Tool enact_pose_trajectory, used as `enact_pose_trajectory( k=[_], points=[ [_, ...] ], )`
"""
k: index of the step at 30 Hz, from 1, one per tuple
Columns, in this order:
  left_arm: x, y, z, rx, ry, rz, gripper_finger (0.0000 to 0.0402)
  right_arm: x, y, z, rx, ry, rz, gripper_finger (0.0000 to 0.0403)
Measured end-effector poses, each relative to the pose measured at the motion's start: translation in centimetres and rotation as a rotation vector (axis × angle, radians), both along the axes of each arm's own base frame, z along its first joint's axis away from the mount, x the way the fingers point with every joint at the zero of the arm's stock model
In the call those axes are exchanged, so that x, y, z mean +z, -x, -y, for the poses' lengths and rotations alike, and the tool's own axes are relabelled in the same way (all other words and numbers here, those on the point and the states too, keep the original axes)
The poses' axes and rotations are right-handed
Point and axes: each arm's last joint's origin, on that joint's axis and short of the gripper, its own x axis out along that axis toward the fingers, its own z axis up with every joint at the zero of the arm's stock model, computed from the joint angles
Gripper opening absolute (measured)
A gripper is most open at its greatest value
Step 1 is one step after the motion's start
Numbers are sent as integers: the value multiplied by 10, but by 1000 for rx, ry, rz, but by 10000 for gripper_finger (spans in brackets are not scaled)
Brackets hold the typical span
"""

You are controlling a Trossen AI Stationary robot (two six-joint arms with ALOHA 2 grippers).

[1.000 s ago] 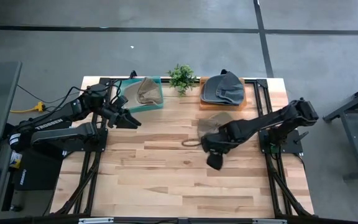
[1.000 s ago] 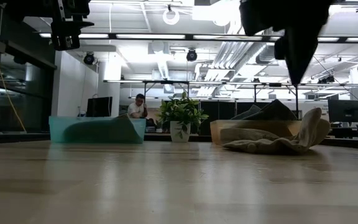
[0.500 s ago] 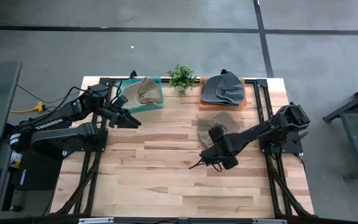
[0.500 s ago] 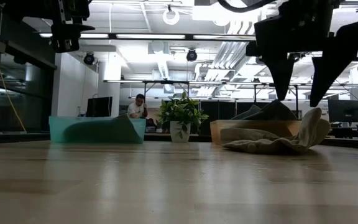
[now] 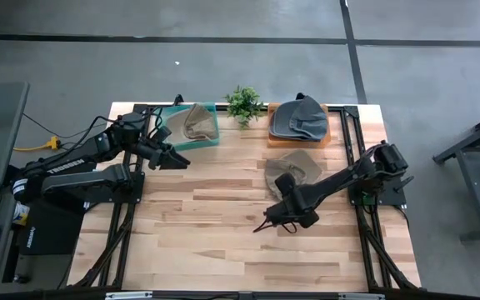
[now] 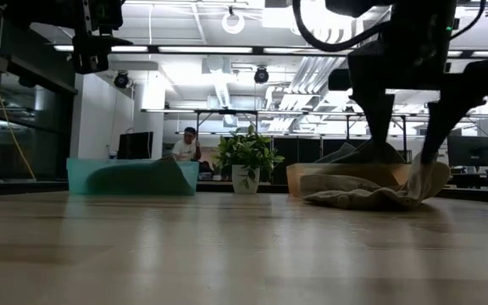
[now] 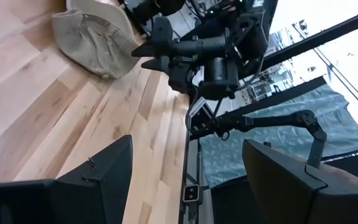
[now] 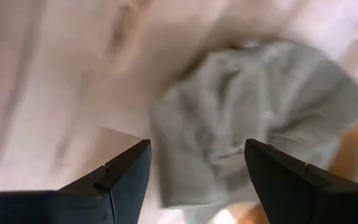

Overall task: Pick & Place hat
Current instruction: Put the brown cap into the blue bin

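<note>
While the right pincer (image 5: 286,218) hangs just above the middle right of the table (image 5: 215,242), its two fingers (image 8: 123,180) are spread wide apart and hold nothing. Right behind it, toward the top of the high view, a tan hat (image 5: 294,167) lies loose and crumpled on the wood. In the low view the two dark fingers (image 6: 379,114) point down in front of that hat (image 6: 379,191), one near its middle and one near its right end. I cannot tell if they touch it. The right wrist view shows the floppy hat (image 8: 253,118) between the fingers and a bit beyond them. At the top right of the table sits an orange tray (image 5: 327,133) with a grey hat (image 5: 300,117) in it. At the top left sits a teal bin (image 5: 213,137) with another tan hat (image 5: 195,122) inside. A small green plant (image 5: 242,102) in a pot stands between the bin and the tray, at the back edge. The left pincer (image 5: 173,160) waits in the air near the teal bin, at the upper left, and its fingers (image 7: 98,168) are apart and empty too. Far back in the room, in the low view, a person (image 6: 186,144) sits at a desk.
</note>
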Motion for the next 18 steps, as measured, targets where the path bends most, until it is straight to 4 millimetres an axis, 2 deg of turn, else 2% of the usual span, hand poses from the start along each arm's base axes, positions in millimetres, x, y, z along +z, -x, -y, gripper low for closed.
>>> enact_pose_trajectory(
  k=[10, 18],
  points=[
    [0, 0, 0, 15, -1, -2, 264, -18, -7, 2, -36, -3, -40, 254],
    [0, 0, 0, 17, 4, -4, 264, -38, -8, 4, -60, 49, -146, 254]
  ],
)
